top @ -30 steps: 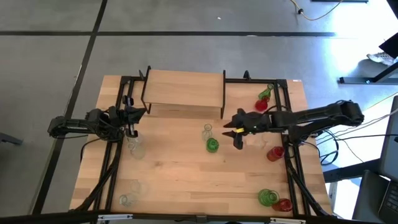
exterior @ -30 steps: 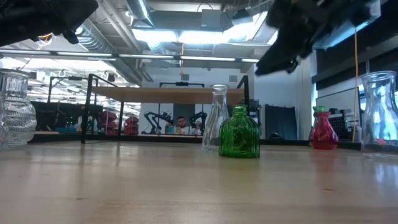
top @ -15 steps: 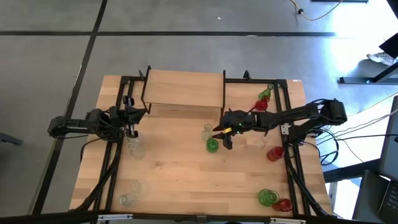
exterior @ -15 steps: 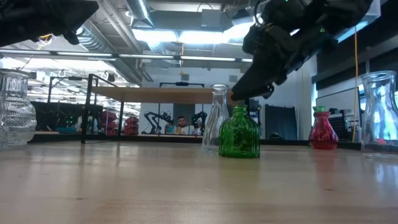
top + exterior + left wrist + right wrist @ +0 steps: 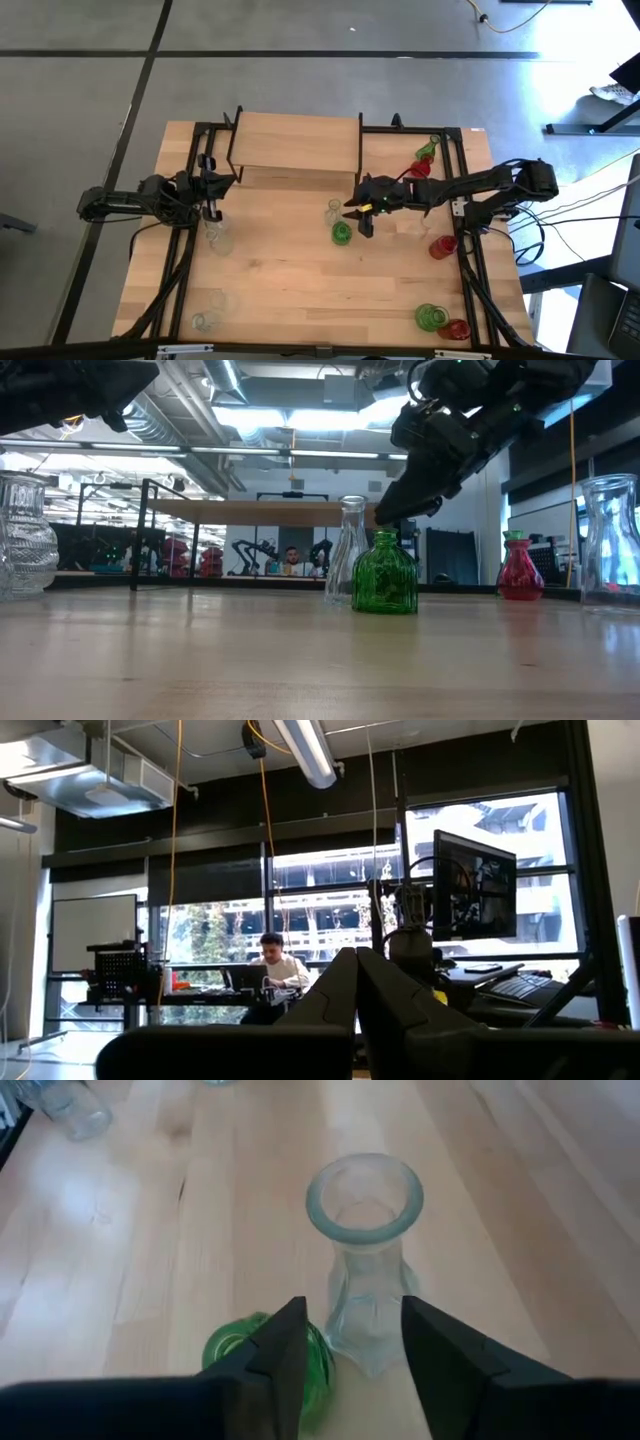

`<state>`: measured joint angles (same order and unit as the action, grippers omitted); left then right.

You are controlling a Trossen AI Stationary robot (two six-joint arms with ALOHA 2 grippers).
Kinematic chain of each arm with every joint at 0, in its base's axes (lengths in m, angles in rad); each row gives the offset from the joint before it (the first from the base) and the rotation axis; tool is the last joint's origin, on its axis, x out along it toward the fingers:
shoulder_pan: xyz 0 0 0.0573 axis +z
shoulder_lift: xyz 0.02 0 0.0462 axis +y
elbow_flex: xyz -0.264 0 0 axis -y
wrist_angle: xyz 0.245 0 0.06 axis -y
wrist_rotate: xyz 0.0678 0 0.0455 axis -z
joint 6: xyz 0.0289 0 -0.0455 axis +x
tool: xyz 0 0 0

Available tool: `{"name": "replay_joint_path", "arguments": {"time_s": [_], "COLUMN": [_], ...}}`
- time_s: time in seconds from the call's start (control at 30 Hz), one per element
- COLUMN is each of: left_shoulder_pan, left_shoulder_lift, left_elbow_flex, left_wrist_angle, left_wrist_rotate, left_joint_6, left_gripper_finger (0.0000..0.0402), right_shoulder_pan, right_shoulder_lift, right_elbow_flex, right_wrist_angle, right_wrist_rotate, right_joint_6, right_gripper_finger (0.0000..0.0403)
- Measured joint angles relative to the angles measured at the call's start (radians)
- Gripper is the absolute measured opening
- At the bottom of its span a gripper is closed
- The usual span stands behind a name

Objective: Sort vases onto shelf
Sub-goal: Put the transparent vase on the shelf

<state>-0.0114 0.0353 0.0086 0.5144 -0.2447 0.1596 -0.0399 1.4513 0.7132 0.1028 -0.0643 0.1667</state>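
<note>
Wooden tabletop [image 5: 290, 280] carries scattered vases, with the shelf [image 5: 295, 143] at its twelve-o'clock edge. Near the centre stands a clear vase [image 5: 364, 1270], a green vase [image 5: 385, 574] just beside it at about six o'clock. Above them hangs the right gripper [image 5: 345, 1345], jaws partly open, just short of the clear vase and holding nothing. At nine o'clock, the left gripper [image 5: 357, 982] waits, fingers pressed together, empty.
</note>
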Motion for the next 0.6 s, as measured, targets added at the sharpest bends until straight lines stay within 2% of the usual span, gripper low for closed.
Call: {"name": "replay_joint_path", "arguments": {"time_s": [0.17,0.23,0.3,0.37,0.5,0.6], "left_shoulder_pan": [0.0,0.0,0.0,0.0,0.0,0.0], "left_shoulder_lift": [0.0,0.0,0.0,0.0,0.0,0.0], "left_elbow_flex": [0.0,0.0,0.0,0.0,0.0,0.0], "left_wrist_angle": [0.0,0.001,0.001,0.001,0.002,0.002], "left_wrist_rotate": [0.0,0.0,0.0,-0.001,-0.001,-0.001], "left_joint_6": [0.0,0.0,0.0,0.0,0.001,0.001], "left_gripper_finger": [0.0,0.0,0.0,0.0,0.0,0.0], "right_shoulder_pan": [0.0,0.0,0.0,0.0,0.0,0.0], "right_shoulder_lift": [0.0,0.0,0.0,0.0,0.0,0.003], "right_elbow_flex": [0.0,0.0,0.0,0.0,0.0,0.0], "right_wrist_angle": [-0.008,-0.007,-0.005,-0.003,0.0,0.001], "right_wrist_rotate": [-0.024,-0.025,-0.023,-0.019,0.032,0.12], "right_joint_6": [-0.022,-0.007,0.032,0.057,0.059,0.05], "right_gripper_finger": [0.0022,0.0012,0.0036,0.0076,0.0176,0.0252]}}
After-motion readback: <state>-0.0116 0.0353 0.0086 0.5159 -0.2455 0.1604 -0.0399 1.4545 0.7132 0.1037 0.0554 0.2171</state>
